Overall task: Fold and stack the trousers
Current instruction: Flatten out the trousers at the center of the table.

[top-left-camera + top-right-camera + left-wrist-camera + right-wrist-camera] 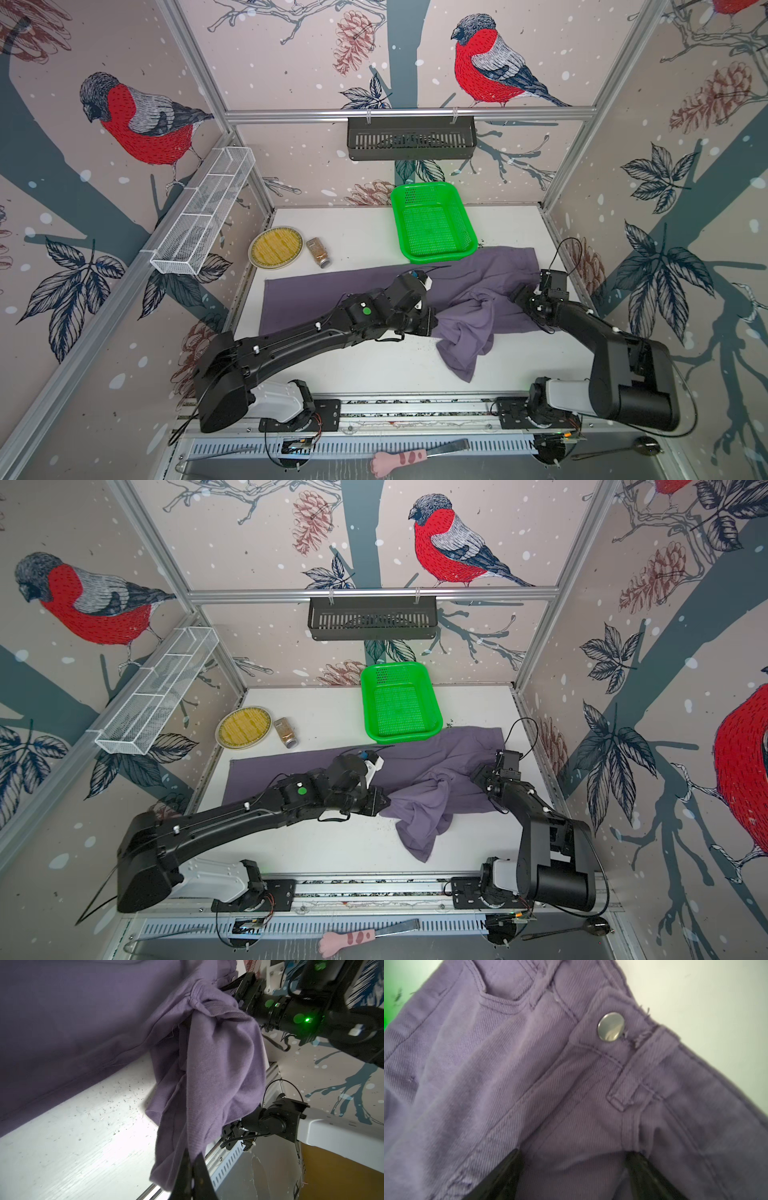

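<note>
The dusty purple trousers (316, 291) lie across the white table (365, 365), one leg flat toward the left. The other leg is bunched and draped near the middle in both top views (419, 812). My left gripper (432, 322) is shut on the edge of that bunched leg; the left wrist view shows the jaws together on the cloth (192, 1159). My right gripper (576, 1163) is open, its fingers (512, 1167) set wide on the trousers' front below the metal button (611, 1027). In a top view it sits at the waist end (519, 297).
A green basket (434, 224) stands behind the trousers and touches their far edge. A yellow plate (275, 247) and a spice jar (319, 252) sit at the back left. A white wire rack (203, 212) and a black rack (411, 137) hang on the walls.
</note>
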`<action>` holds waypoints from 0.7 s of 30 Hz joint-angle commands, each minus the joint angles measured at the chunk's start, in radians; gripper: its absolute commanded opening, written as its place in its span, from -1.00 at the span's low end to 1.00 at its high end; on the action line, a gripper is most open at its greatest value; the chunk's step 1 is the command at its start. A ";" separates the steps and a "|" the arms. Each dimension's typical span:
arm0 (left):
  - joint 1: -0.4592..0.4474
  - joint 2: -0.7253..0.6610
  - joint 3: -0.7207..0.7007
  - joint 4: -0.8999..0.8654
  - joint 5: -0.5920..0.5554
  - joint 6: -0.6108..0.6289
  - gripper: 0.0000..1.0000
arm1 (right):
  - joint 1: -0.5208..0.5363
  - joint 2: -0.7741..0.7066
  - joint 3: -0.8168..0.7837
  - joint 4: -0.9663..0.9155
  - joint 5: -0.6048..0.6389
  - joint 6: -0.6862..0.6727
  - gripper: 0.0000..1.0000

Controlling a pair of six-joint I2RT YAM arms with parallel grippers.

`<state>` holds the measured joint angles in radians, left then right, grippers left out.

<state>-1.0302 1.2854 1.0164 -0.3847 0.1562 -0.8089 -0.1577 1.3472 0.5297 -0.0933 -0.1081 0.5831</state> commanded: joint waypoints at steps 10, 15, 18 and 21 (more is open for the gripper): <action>0.085 -0.038 -0.120 -0.048 -0.085 -0.019 -0.77 | -0.008 0.015 -0.002 -0.085 0.104 -0.004 0.62; 0.086 0.158 0.009 -0.190 -0.136 0.038 -0.67 | -0.003 -0.013 0.000 -0.098 0.120 -0.012 0.61; 0.085 0.193 0.063 -0.258 -0.231 0.050 -0.45 | 0.005 -0.041 0.008 -0.116 0.143 -0.023 0.62; 0.067 0.135 0.098 -0.221 -0.223 0.077 -0.20 | 0.014 -0.073 0.029 -0.145 0.166 -0.030 0.62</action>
<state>-0.9501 1.4570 1.0843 -0.5892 -0.0296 -0.7795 -0.1501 1.2942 0.5426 -0.1825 0.0082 0.5713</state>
